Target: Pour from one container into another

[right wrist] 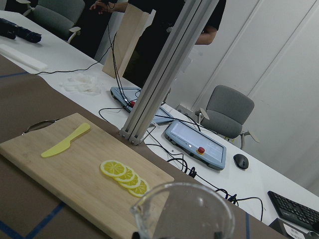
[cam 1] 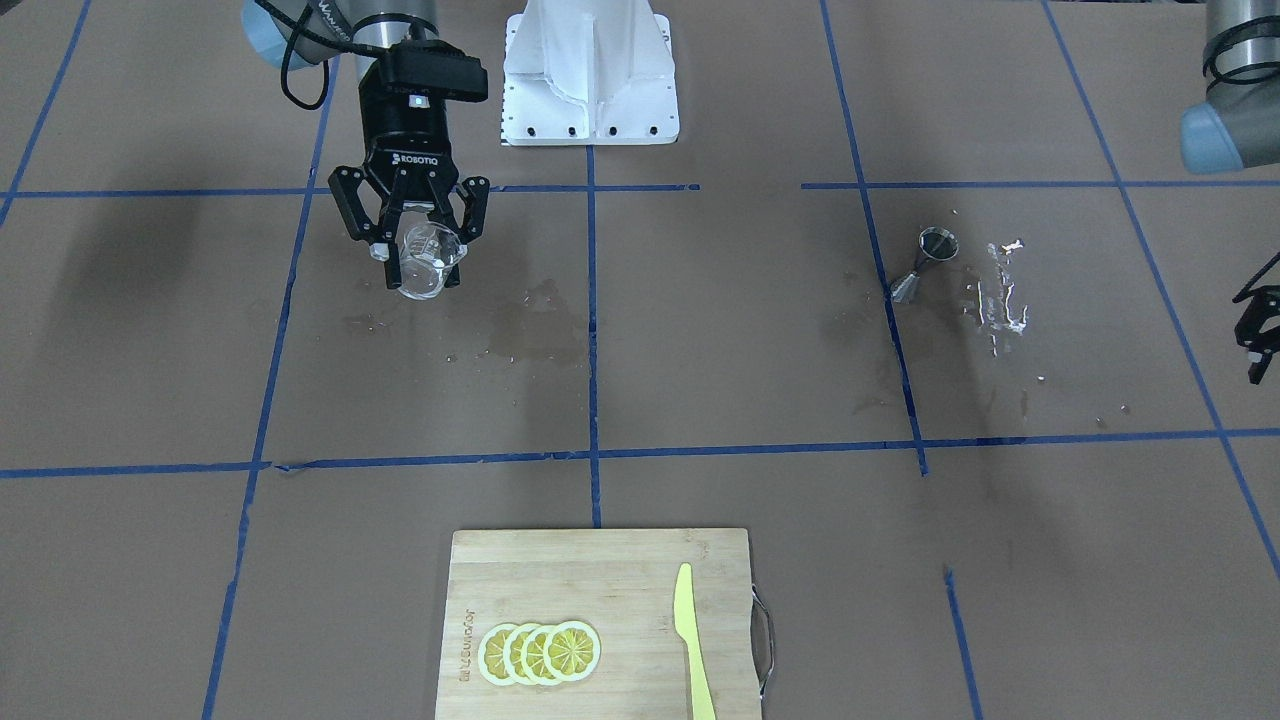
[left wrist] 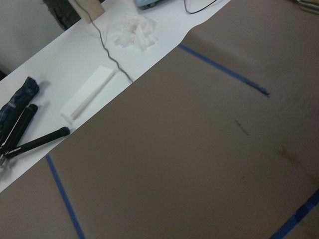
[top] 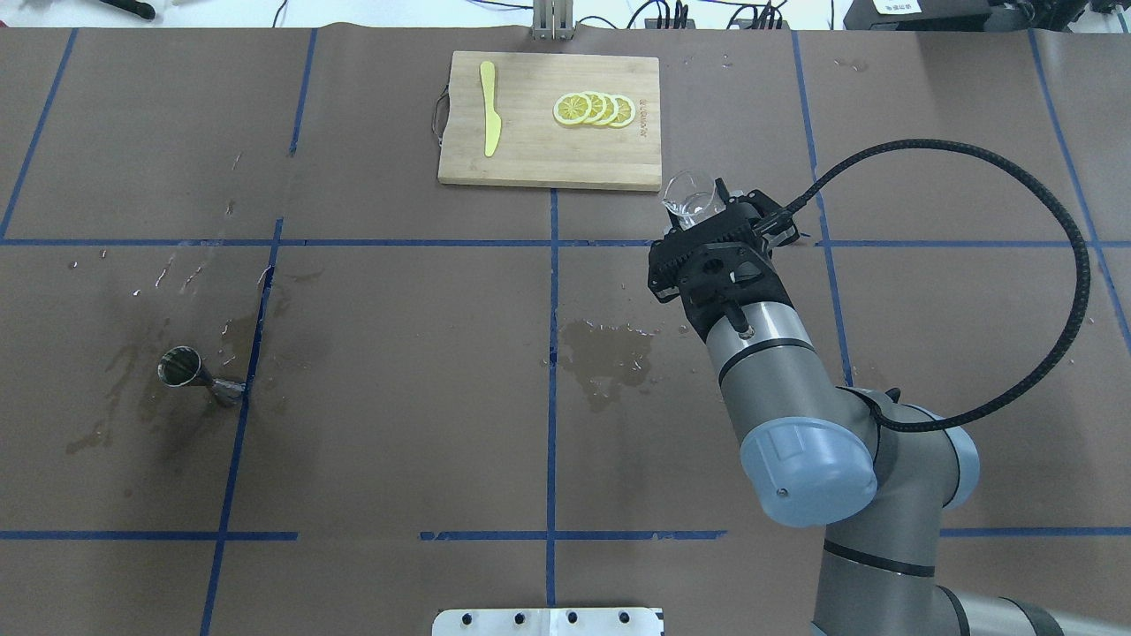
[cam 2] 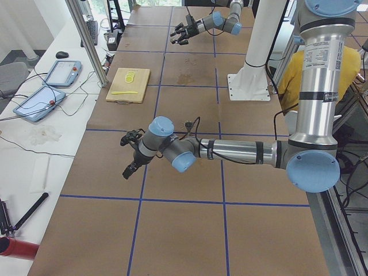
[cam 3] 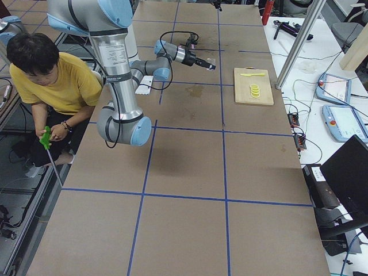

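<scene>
My right gripper (cam 1: 420,262) is shut on the small clear beaker (cam 1: 428,262), held off the table on the robot's right half. From overhead the beaker (top: 689,198) pokes out ahead of that gripper (top: 707,216), near the cutting board's corner. Its rim (right wrist: 184,209) fills the bottom of the right wrist view. The steel jigger (cam 1: 925,265) stands alone on the wet paper of the left half, also seen from overhead as the jigger (top: 199,375). My left gripper (cam 1: 1262,335) hangs open and holds nothing at the table's left end, well away from the jigger.
A bamboo cutting board (top: 530,168) at the far middle carries lemon slices (top: 594,109) and a yellow knife (top: 489,119). Wet stains (top: 610,353) mark the paper mid-table and around the jigger. The white robot base (cam 1: 590,75) sits at the near edge. A person in yellow (cam 3: 49,77) crouches beside it.
</scene>
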